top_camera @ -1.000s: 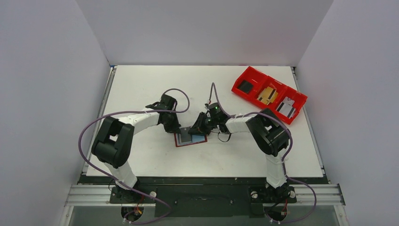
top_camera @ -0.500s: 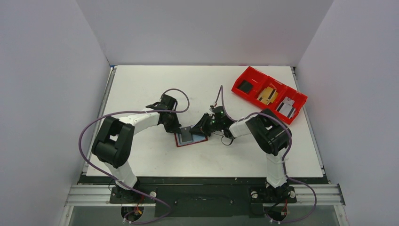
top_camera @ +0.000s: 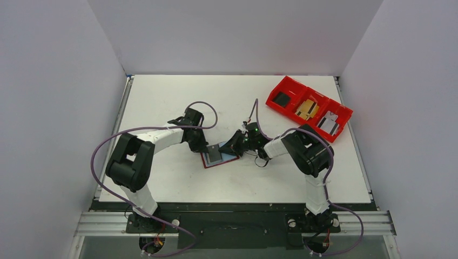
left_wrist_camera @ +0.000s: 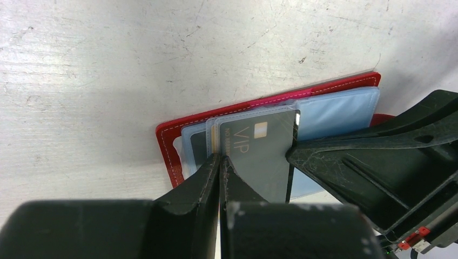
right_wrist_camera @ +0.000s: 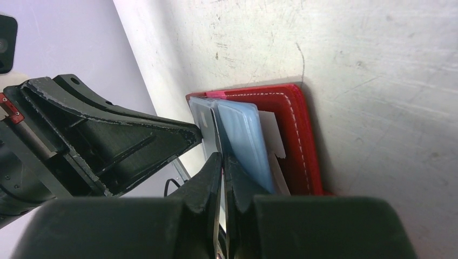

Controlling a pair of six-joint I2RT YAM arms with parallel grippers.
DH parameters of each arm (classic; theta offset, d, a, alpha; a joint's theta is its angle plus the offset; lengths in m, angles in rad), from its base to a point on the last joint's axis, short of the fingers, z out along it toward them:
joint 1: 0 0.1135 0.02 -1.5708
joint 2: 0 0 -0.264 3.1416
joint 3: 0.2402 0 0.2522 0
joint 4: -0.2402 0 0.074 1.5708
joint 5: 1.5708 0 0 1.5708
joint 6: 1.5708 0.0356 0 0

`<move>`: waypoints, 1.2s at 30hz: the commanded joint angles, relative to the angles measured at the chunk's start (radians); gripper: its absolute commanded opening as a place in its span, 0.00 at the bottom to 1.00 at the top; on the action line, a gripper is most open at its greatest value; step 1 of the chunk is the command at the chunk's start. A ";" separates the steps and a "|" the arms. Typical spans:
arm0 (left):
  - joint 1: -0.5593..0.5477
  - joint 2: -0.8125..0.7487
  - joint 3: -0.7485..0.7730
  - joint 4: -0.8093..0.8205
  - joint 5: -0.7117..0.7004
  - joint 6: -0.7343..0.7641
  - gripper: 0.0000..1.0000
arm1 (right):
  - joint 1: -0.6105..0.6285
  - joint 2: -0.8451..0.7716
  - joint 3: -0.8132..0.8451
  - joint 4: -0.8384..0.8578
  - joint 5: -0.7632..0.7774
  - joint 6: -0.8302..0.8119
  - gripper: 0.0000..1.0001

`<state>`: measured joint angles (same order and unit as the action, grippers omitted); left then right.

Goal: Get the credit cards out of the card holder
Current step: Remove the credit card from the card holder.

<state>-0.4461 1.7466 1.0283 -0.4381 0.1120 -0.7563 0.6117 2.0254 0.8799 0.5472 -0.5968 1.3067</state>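
the card holder (left_wrist_camera: 167, 148) is lying open and flat on the white table (top_camera: 162, 97), near its middle, with its dark red cover showing as a stitched border round the contents. pale blue clear plastic sleeves are sitting inside it, filling most of the cover. a grey vip card (left_wrist_camera: 259, 156) is lying on top of them, overlapping their left part, and its gold chip is facing up. in the top view this card is looking tilted rather than flat.

my left claw (left_wrist_camera: 221, 160) is coming in from the left. its fingers are pressed together and its tip is resting at the left edge of the grey vip card, over the holder's left end. whether anything thin is caught between them i cannot tell.

my right claw (right_wrist_camera: 221, 158) is reaching in from the opposite side. its fingers are closing tight on that card's thin right edge, which is running straight into the seam between them. the two claws are nearly meeting over the holder.

a red three-compartment bin (top_camera: 276, 88) is sitting at the table's far right, well apart, with small flat items in each compartment.
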 commanded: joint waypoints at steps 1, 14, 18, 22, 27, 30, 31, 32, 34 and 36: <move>-0.018 0.083 -0.034 -0.050 -0.051 0.011 0.00 | -0.008 -0.015 -0.003 0.055 0.021 -0.025 0.00; -0.001 0.083 -0.039 -0.050 -0.047 0.024 0.00 | -0.028 -0.053 -0.016 -0.051 0.080 -0.112 0.00; 0.002 0.084 -0.038 -0.055 -0.050 0.029 0.00 | -0.034 -0.064 -0.019 -0.071 0.091 -0.124 0.00; 0.005 0.086 -0.039 -0.059 -0.058 0.034 0.00 | -0.040 -0.072 -0.019 -0.084 0.096 -0.133 0.00; 0.010 0.086 -0.040 -0.060 -0.060 0.038 0.00 | -0.046 -0.078 -0.015 -0.105 0.102 -0.145 0.00; 0.010 0.087 -0.042 -0.058 -0.057 0.040 0.00 | -0.046 -0.081 -0.013 -0.115 0.105 -0.150 0.00; 0.010 0.088 -0.043 -0.057 -0.056 0.041 0.00 | -0.046 -0.081 -0.010 -0.117 0.104 -0.155 0.00; 0.010 0.090 -0.042 -0.057 -0.055 0.041 0.00 | -0.047 -0.081 -0.009 -0.120 0.104 -0.156 0.00; 0.010 0.091 -0.041 -0.056 -0.054 0.044 0.00 | -0.046 -0.083 -0.009 -0.123 0.105 -0.157 0.00; 0.010 0.092 -0.041 -0.057 -0.055 0.044 0.00 | -0.048 -0.085 -0.010 -0.130 0.110 -0.161 0.00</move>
<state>-0.4377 1.7611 1.0332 -0.4183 0.1425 -0.7544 0.5819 1.9858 0.8764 0.4606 -0.5587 1.1873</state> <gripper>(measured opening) 0.003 0.006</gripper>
